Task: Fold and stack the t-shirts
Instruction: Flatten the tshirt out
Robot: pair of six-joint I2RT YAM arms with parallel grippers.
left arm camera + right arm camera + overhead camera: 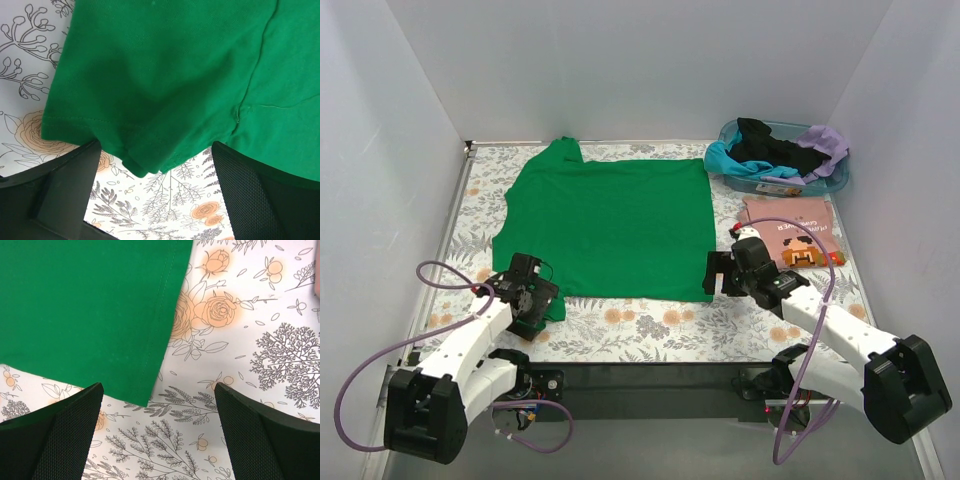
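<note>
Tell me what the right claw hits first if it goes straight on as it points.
Most likely the near corner of the green shirt, which the wrist view shows between the jaws of the open right claw. Bare table starts just beside the hem, so it could land there instead; depth is unclear.

The salmon-pink t-shirt is carrying the only lettering in view: two short lines of white capitals printed beside a small graphic in brown and white; the letters are appearing too small and blurred to read with certainty; the second line is seeming to begin with "CO".
</note>
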